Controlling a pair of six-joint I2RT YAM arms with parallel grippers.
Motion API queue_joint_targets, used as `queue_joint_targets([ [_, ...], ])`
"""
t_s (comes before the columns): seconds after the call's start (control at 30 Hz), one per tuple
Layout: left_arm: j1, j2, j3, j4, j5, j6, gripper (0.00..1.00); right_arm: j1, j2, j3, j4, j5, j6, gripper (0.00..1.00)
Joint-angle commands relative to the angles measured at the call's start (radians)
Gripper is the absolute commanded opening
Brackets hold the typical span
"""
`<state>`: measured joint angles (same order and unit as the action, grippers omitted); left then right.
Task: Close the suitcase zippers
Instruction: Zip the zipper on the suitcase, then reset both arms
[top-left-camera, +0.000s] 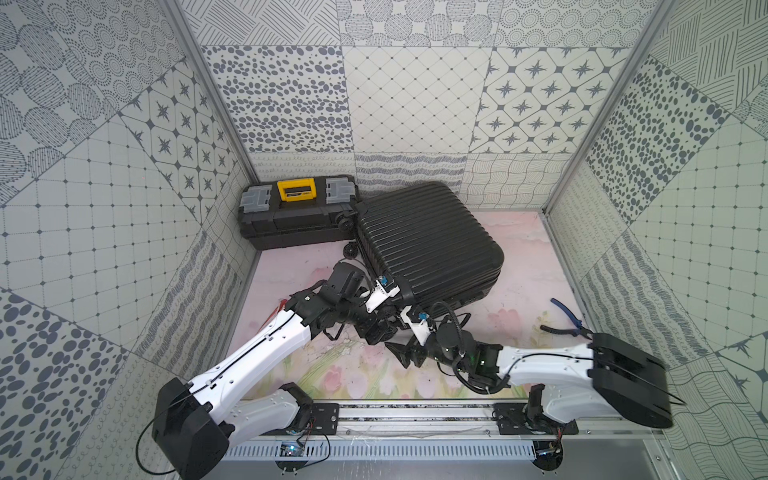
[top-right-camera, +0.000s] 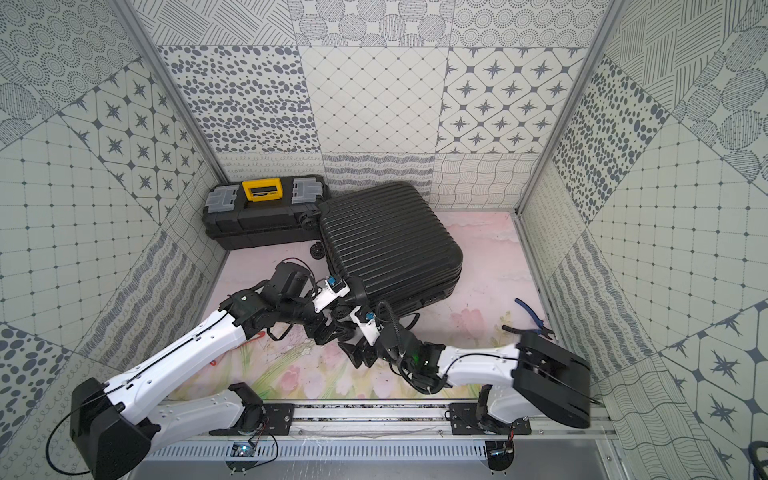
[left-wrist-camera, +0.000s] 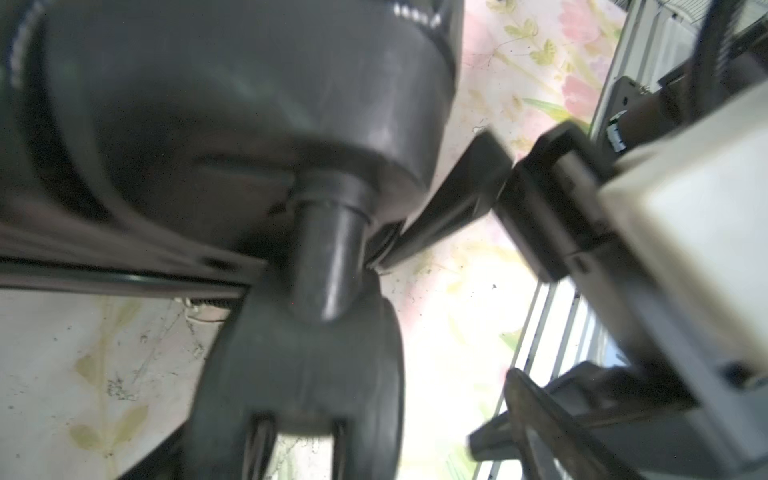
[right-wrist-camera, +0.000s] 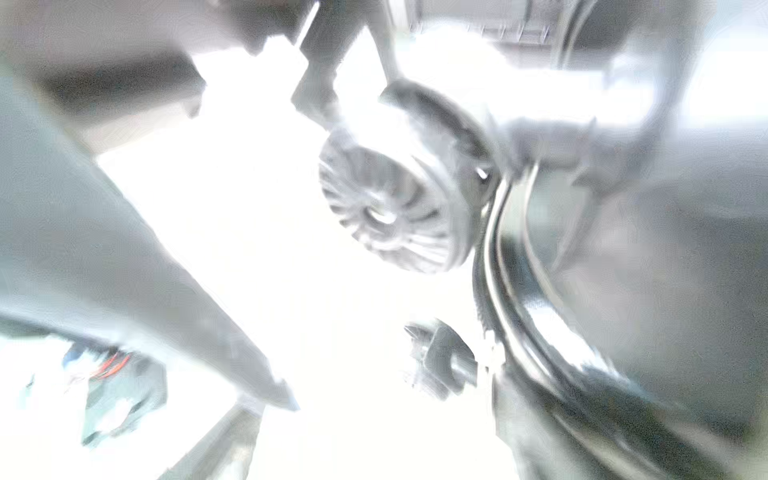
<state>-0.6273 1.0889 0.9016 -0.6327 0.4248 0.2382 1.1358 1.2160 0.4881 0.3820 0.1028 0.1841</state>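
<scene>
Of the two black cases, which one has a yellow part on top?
The toolbox, the smaller one: a yellow handle sits on its lid. The ribbed suitcase beside it is all black.

left arm (top-left-camera: 257, 349), right arm (top-left-camera: 540, 365) angle inward; right gripper (top-left-camera: 405, 354) jaws spread.

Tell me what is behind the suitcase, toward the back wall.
A toolbox stands by the back wall, beside the far left corner of the suitcase. The floor strip directly behind the suitcase is covered by its shell.
</scene>
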Motion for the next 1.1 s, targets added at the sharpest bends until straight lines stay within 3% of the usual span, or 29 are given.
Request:
queue_joint_targets([
  [0.0,0.031,-0.084,-0.014,-0.079,0.053,0.014,0.98,-0.111,-0.253,0.036,-0.455,-0.041,-0.055,0.98],
  [0.1,0.038,-0.176,-0.005,-0.176,-0.071,-0.001,0.98,-0.224,-0.441,0.111,-0.76,-0.104,-0.063,0.98],
  [0.2,0.042,-0.292,0.005,-0.213,-0.244,-0.058,0.98,-0.374,-0.519,0.191,-0.949,-0.162,-0.084,0.98],
  [0.37,0.05,-0.358,0.053,-0.162,-0.61,-0.135,0.98,-0.708,-0.46,0.299,-0.961,-0.346,-0.133,0.98],
  [0.43,0.092,-0.317,0.019,-0.033,-0.838,-0.207,0.98,-0.853,-0.428,0.29,-0.868,-0.382,-0.1,0.98],
  [0.47,0.135,-0.271,0.023,-0.003,-0.886,-0.266,0.99,-0.918,-0.424,0.274,-0.805,-0.389,-0.081,0.98],
  [0.53,0.285,-0.129,0.056,0.0,-0.83,-0.412,0.98,-1.023,-0.405,0.237,-0.674,-0.379,-0.039,0.98],
  [0.63,0.358,0.036,0.015,0.092,-0.883,-0.555,0.98,-1.147,-0.369,0.151,-0.49,-0.277,-0.011,0.98],
  [0.77,0.359,0.137,-0.157,0.479,-1.013,-0.564,0.98,-1.188,-0.327,-0.101,-0.062,-0.116,-0.077,0.98],
  [0.83,0.359,0.218,-0.214,0.65,-1.065,-0.541,0.98,-1.188,-0.258,-0.175,0.093,-0.132,-0.12,0.98],
  [0.93,0.368,0.318,-0.168,0.712,-1.144,-0.497,0.98,-1.186,-0.15,-0.225,0.169,-0.136,-0.143,0.98],
  [1.0,0.379,0.338,-0.175,0.788,-1.113,-0.429,0.98,-1.185,-0.099,-0.268,0.297,-0.115,-0.137,0.98],
  [1.07,0.394,0.358,-0.178,0.795,-1.105,-0.419,0.98,-1.184,-0.075,-0.245,0.29,-0.127,-0.146,0.98],
])
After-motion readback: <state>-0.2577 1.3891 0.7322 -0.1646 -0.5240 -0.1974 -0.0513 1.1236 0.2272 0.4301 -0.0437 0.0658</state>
